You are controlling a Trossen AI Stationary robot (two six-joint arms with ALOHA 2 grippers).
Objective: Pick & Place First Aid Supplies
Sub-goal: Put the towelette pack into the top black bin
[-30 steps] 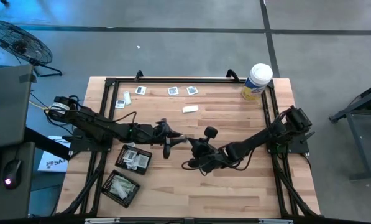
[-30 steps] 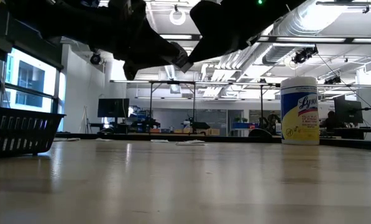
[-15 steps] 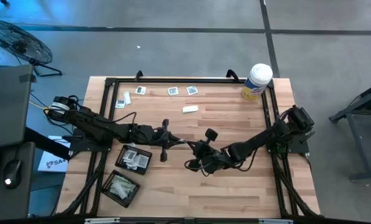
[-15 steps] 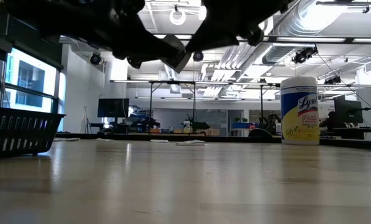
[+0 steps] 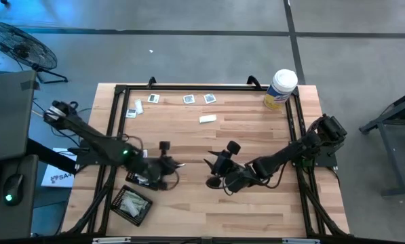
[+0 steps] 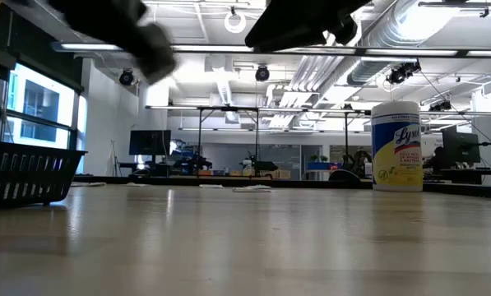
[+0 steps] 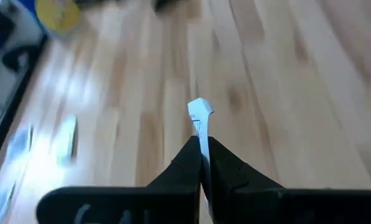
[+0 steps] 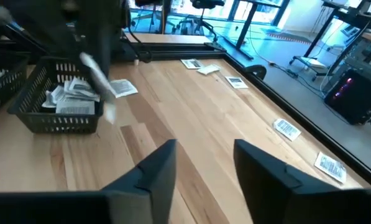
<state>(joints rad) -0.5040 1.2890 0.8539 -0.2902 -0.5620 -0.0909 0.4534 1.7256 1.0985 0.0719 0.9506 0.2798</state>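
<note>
A small white packet (image 7: 199, 115) of the first aid supplies sticks out of my left gripper (image 7: 201, 163), which is shut on it over the table's near left (image 5: 172, 165), beside a black mesh tray (image 8: 58, 107) holding several packets. My right gripper (image 8: 204, 163) stands open at mid-table (image 5: 213, 172), to the right of the left one, with nothing between its fingers. More packets (image 5: 207, 118) lie flat on the wood toward the far edge. My left gripper pinches the white packet between its two fingers, which lie on its flat faces at one end (image 7: 202, 146). The packet shows edge-on and its free end (image 7: 199, 111) reaches out past the fingertips. It is lifted clear of the table.
A second mesh tray (image 5: 133, 203) sits near the front left corner. A white canister with a yellow label (image 5: 280, 88) stands at the far right corner (image 6: 396, 146). Several packets (image 5: 188, 99) lie in a row along the far edge. A black frame rail (image 5: 202, 87) borders the table.
The two grippers met tip to tip at mid-table and have parted. My left gripper has swung toward the table's left and near edge, to the mesh trays, carrying the white packet. My right gripper has stayed about where it was.
</note>
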